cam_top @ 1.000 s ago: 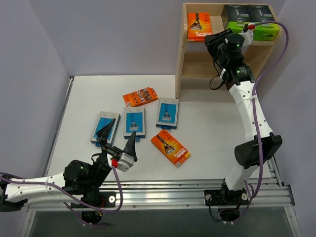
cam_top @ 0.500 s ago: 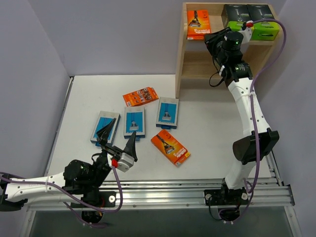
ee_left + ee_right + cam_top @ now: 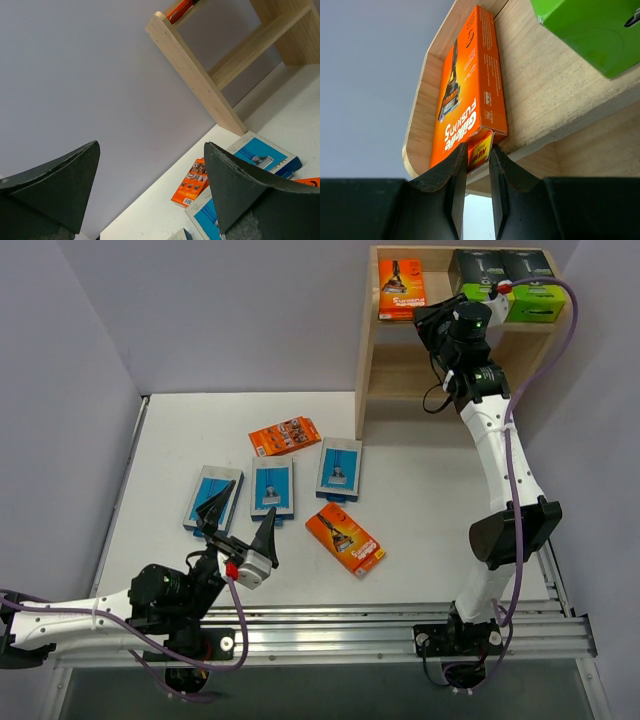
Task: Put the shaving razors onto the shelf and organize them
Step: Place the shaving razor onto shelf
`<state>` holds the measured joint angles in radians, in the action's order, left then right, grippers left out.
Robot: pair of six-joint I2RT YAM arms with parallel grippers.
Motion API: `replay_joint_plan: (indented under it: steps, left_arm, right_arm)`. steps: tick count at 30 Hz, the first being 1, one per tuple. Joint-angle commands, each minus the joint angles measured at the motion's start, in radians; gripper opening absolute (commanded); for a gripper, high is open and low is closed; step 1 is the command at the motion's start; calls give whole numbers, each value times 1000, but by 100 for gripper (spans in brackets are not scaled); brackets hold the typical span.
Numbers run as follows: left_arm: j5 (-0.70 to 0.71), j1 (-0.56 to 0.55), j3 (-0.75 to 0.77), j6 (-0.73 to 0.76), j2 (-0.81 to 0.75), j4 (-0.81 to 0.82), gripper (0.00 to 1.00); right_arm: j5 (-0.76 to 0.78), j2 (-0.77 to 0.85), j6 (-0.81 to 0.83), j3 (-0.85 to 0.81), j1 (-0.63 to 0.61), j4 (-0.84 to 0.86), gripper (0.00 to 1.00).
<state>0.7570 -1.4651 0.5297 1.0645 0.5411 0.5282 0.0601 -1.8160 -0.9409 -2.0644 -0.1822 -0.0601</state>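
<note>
The right gripper (image 3: 478, 152) is clenched on the near end of an orange pack (image 3: 465, 100) lying at the left of the shelf's (image 3: 372, 360) top tier, and two black boxes with lime-green ends (image 3: 505, 280) sit side by side at that tier's right. On the counter (image 3: 420, 500), in front and left of the shelf, lie three light-blue cards (image 3: 272, 487) and two more orange packs (image 3: 345, 538). The left gripper (image 3: 240, 520) hangs released and holding nothing, well apart from the shelf.

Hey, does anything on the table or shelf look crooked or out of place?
On the table, one orange pack lies tilted and a second orange pack diagonal, unlike the blue cards in a rough row. The shelved orange pack is pinched by the right fingers.
</note>
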Motion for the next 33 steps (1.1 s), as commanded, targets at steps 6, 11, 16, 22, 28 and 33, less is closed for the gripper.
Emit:
replay_joint_plan:
  steps: [6, 11, 16, 22, 28, 33]
  left_arm:
    - [-13, -1, 46, -14, -1, 7, 94]
    - [-15, -1, 44, -15, -1, 7, 94]
    - [-13, -1, 44, -17, -4, 7, 94]
    - [-13, -1, 44, -15, -6, 6, 94]
    - [-15, -1, 44, -14, -6, 7, 94]
    - [-16, -1, 44, -15, -6, 6, 94]
  right_arm:
    - [-31, -26, -2, -51, 1, 49, 19]
    - [-40, -39, -10, -56, 3, 51, 19]
    - [-45, -48, -16, -59, 1, 82, 19]
    - [-49, -62, -21, -69, 3, 82, 19]
    - [-51, -75, -22, -79, 3, 78, 21]
    - [-52, -74, -21, -79, 1, 77, 30]
